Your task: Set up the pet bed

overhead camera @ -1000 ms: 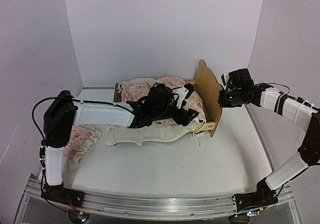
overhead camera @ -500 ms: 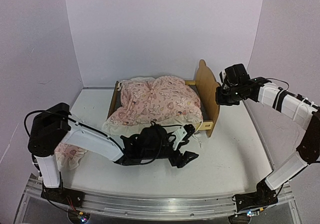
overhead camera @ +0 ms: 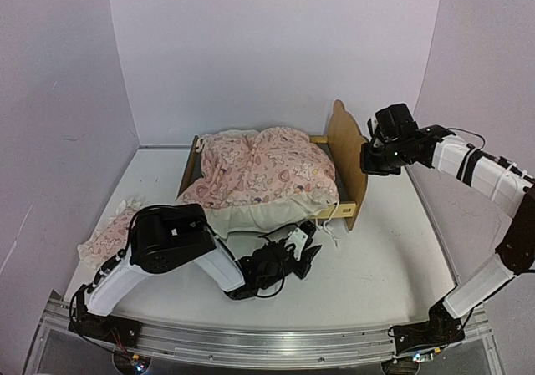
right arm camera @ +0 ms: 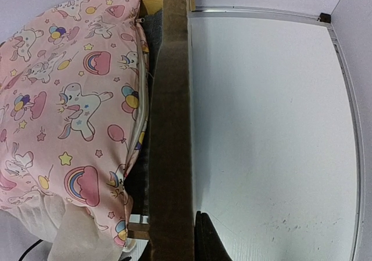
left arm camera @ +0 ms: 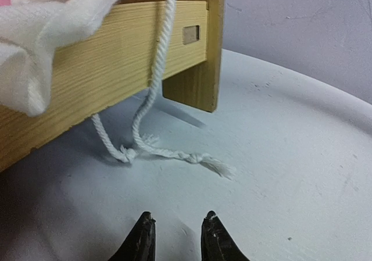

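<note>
White table, purple walls. Bed centre-rear, blanket draped over it. R gripper seems clamped on headboard; one finger hidden. L gripper low by cord, jaws narrowly apart, empty. Pillow far left; keep L low, moving in to cord.

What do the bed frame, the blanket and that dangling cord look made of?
Bed frame: light wood, likely plywood or pine, unpainted; straight grain shows on the rail. Blanket: soft printed fabric, pink with unicorns, creased and puffy. Cord: twisted white rope, probably cotton, frayed at the knotted end.
</note>
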Robot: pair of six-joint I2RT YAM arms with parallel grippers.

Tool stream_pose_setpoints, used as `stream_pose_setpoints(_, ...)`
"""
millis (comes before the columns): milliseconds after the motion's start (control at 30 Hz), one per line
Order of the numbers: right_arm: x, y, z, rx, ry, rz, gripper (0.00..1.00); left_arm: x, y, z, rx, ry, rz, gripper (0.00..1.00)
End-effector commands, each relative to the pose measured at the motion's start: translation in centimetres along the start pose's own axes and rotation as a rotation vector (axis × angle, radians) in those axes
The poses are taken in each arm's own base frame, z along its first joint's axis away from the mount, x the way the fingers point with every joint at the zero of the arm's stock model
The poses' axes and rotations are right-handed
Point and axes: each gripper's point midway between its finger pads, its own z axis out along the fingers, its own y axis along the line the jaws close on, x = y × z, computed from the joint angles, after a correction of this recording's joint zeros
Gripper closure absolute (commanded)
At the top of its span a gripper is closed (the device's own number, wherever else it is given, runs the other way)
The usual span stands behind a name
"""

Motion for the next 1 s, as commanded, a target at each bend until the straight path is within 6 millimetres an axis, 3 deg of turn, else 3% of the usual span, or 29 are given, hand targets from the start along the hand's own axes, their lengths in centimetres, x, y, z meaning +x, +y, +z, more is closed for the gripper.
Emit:
stream_pose_setpoints(0, -11.6, 6.8, -9.5, -0.391, -0.366, 0.234, 1.00, -5.4, 2.7, 1.4, -0.141, -0.203, -0.120, 0.76)
stream_pose_setpoints(433, -11.9, 7.4, -9.8, -0.415, -0.365, 0.236, 1.00, -3.5, 5.3, 4.3, -0.333, -0.224, -0.158, 0.81)
stream_pose_setpoints(567, -12.1, 7.6, -10.1, -0.421, -0.369, 0.234, 1.00, -3.2, 5.4, 5.1, -0.350, -0.216, -0.154, 0.73)
stream_pose_setpoints(733, -12.1, 7.6, -10.3, -0.424, -0.370, 0.236, 1.00, -2.5, 5.6, 6.4, -0.347, -0.194, -0.157, 0.74)
stream_pose_setpoints(867, -12.2, 7.7, -10.7, -0.426, -0.375, 0.234, 1.00, -2.5, 6.0, 7.0, -0.334, -0.189, -0.165, 0.82)
stream_pose_setpoints(967, -12.0, 7.6, -10.5, -0.418, -0.372, 0.233, 1.00, -3.4, 5.2, 7.1, -0.288, -0.192, -0.146, 0.91)
